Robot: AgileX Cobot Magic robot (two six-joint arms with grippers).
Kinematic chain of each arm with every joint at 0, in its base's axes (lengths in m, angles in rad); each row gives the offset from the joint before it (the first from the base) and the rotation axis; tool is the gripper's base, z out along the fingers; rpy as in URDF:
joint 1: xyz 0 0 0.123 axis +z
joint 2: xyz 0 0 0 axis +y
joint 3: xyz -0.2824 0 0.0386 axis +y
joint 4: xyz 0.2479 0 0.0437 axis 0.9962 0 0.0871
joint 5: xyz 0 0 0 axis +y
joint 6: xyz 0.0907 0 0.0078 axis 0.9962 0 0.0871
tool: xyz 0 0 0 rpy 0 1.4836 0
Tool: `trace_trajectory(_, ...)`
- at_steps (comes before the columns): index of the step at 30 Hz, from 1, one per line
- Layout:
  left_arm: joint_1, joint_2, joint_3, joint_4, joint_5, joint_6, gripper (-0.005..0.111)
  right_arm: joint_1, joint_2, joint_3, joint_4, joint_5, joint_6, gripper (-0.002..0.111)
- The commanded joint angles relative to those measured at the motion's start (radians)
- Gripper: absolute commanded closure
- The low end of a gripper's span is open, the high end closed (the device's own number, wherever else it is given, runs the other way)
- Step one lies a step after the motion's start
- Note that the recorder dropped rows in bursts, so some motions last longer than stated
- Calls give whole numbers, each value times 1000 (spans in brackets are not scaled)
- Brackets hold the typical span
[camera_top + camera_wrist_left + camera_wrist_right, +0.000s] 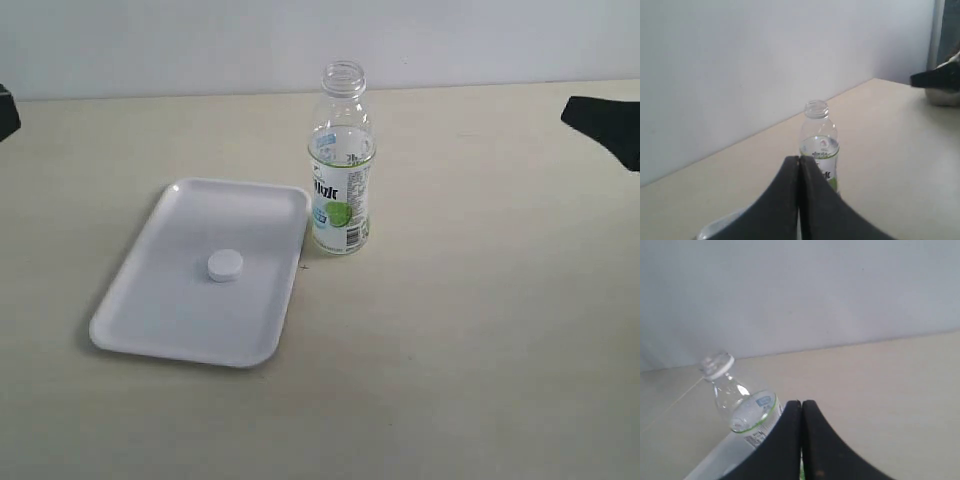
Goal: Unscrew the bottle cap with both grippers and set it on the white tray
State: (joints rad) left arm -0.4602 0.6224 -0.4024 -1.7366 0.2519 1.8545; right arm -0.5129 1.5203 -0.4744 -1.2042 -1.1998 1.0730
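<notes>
In the exterior view, a flat rectangular white plastic tray (160,300) is lying on a pale beige table (480,330); a small round white plastic screw cap (225,265) is resting flat near the tray's middle; a small clear plastic bottle (341,170), bearing a white label with blue text and a green lime picture, is standing upright at about two o'clock from the cap, just beside the tray's far right corner, its threaded neck uncovered; a black part of the left arm (5,110) is showing at the ten o'clock edge of the picture and a black part of the right arm (605,128) at about two o'clock, both well apart from the bottle and the tray.

In the left wrist view, the left gripper (799,161) is hanging above the table with its two pointed black fingers pressed together, tip against tip, clasping nothing; the bottle is standing upright beyond the tips, neck open, and a corner of the tray is peeking out beside one finger.

In the right wrist view, the right gripper (801,404) is likewise holding its black fingers together, only a hairline seam between them and nothing caught there; the bottle is appearing slanted beyond them, its mouth uncapped, with a strip of the tray beside it.
</notes>
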Motion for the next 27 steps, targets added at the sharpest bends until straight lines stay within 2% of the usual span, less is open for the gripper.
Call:
trace_trajectory(1,2,22,32,-8,-135,-13,107,2,-257,30,-48,18,113,108)
trace_trajectory(4,2,40,38,-8,-135,-13,107,2,-484,30,-79,105,236,108)
trace_trajectory(7,32,48,30,-8,-165,-4,107,2,-744,28,-40,357,319,108)
trace_trajectory(8,75,68,20,-8,-161,-12,107,2,-823,28,0,461,318,108)
trace_trajectory(10,153,119,5,-8,-83,-31,107,2,-883,28,47,532,318,108)
trace_trajectory(12,224,166,8,-8,37,-55,107,2,-888,28,50,541,318,108)
trace_trajectory(14,261,178,15,-8,100,-61,107,2,-869,28,47,551,326,108)
trace_trajectory(18,311,180,17,-8,136,-83,107,2,-799,30,100,557,293,108)
trace_trajectory(27,316,180,24,-8,143,-112,107,2,-605,30,-10,250,334,108)
